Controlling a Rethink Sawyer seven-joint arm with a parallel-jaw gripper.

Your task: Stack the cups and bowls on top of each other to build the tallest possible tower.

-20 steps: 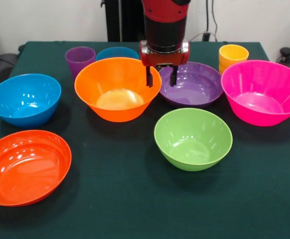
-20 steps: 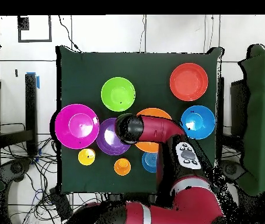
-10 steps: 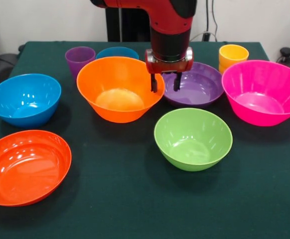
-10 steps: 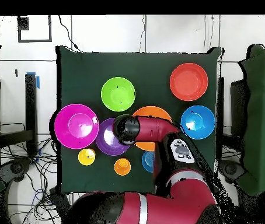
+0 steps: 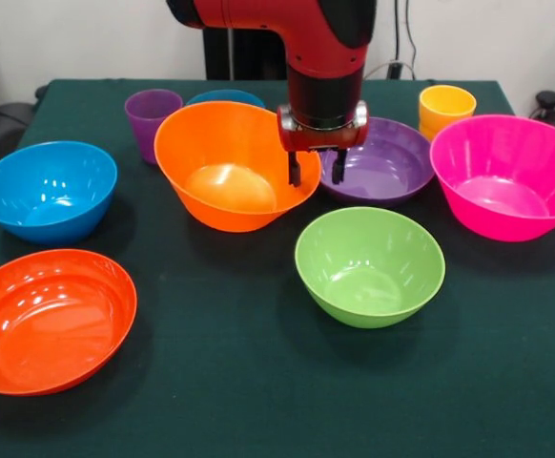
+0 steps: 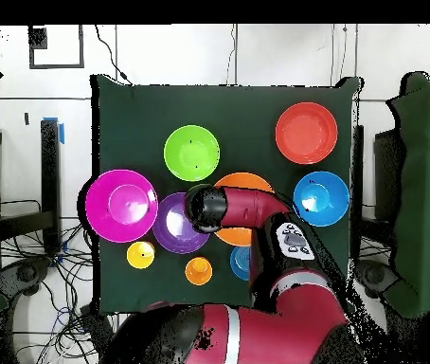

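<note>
1. Hand (image 5: pixel 316 169) hangs straight down from the red arm, at the right rim of the orange bowl (image 5: pixel 228 167), between that bowl and the purple bowl (image 5: pixel 378 160)
2. Its two dark fingers (image 5: pixel 295 170) are fully open and straddle the orange bowl's rim, one inside and one outside; whether they press the wall I cannot tell
3. Orange bowl sits tilted, its right side tipped down under the hand
4. From the front, the pink bowl (image 5: pixel 508 176) stands at the right, green bowl (image 5: pixel 369 265) near the front middle, blue bowl (image 5: pixel 47 189) at the left, red bowl (image 5: pixel 49 318) at the front left; none is nested in another
5. At the back stand a purple cup (image 5: pixel 151 116), a yellow cup (image 5: pixel 446 107), and a small blue bowl (image 5: pixel 222 97) mostly hidden behind the orange one
6. Overhead, the arm (image 6: pixel 233 210) lies across the orange bowl and hides the hand; an orange cup (image 6: pixel 198 271) shows there, which the front view does not show clearly
7. All stand on the green worktop (image 5: pixel 258 382)
</note>
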